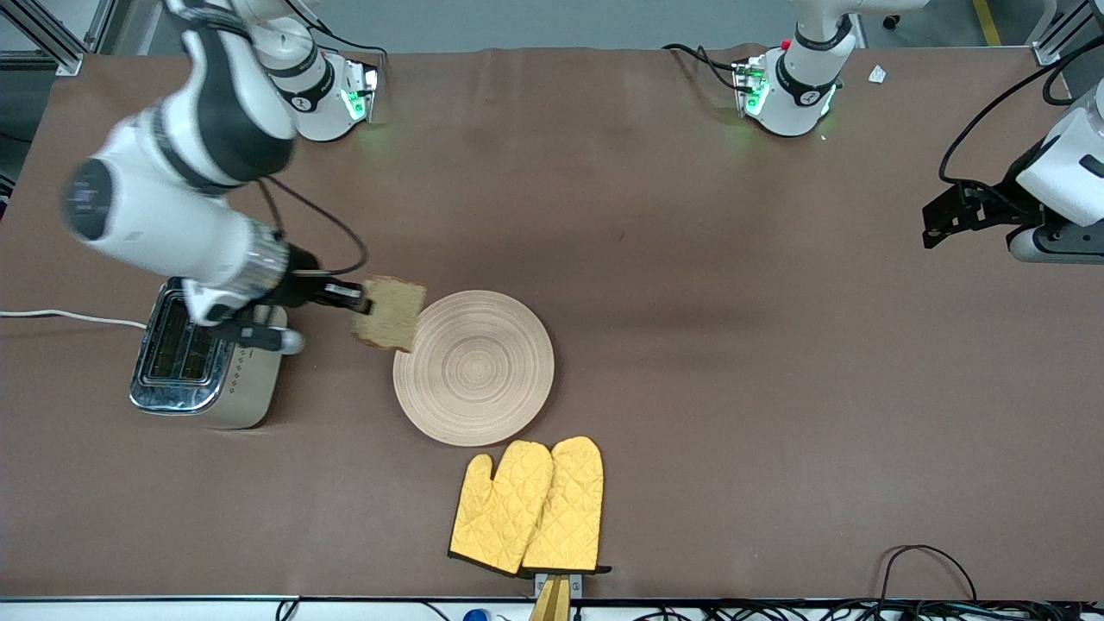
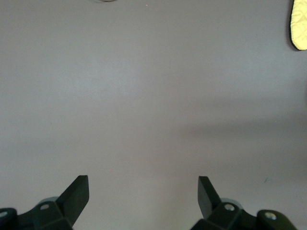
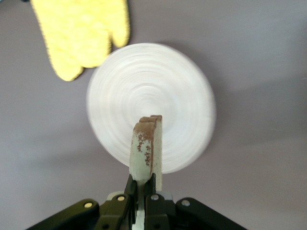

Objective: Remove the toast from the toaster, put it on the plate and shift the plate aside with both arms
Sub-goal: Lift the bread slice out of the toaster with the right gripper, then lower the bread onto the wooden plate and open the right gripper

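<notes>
The right hand pinched one edge of the toast, its fingers pressed together on the crust, and held the brown wholegrain slice in the air over the rim of the plate at the side toward the right arm's end of the bench. In the right wrist view the toast stood edge-on between the black fingers, with the plate spread out below it. The round light-wood plate lay flat on the brown bench, with a chrome toaster beside it toward the right arm's end; the right arm's wrist hung above the toaster's slots. A pair of yellow quilted oven mitts lay side by side on the bench, just beside the plate and nearer the front camera. The left hand waited well apart from the plate, over bare bench at the left arm's end, its fingers spread wide and holding nothing; a corner of a yellow mitt showed at the edge of the left wrist view
</notes>
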